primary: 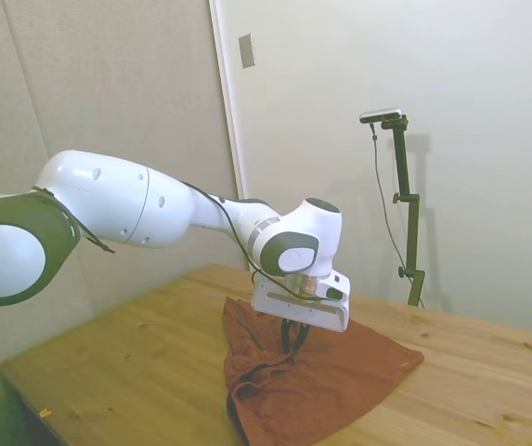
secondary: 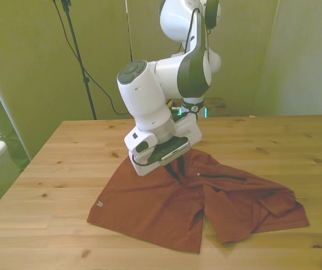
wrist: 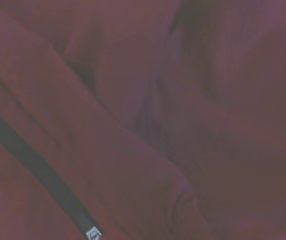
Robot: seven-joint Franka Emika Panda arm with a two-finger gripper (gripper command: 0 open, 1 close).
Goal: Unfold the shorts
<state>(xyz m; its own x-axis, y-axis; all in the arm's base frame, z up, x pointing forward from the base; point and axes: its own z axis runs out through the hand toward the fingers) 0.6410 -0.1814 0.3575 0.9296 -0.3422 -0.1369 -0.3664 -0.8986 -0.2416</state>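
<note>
The end effector (secondary: 176, 167) is lowered onto the shorts (secondary: 205, 205), its dark fingers (primary: 293, 336) pressed into the cloth near the waist; they are nearly closed. The shorts lie on the wooden desk (secondary: 65, 163), directly beneath the end effector and spreading out from it. Up close, a dark zipper line (wrist: 38, 167) crosses the folds.

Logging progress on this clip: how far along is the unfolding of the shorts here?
Mostly done, by the look of it: in the front view the shorts lie spread on the table, both legs apart. In hand: the gripper is down at the cloth near the waist and the dark pocket zip; its fingers are nearly closed. Left: the leg on the front view's right is still rumpled, with a fold.
</note>
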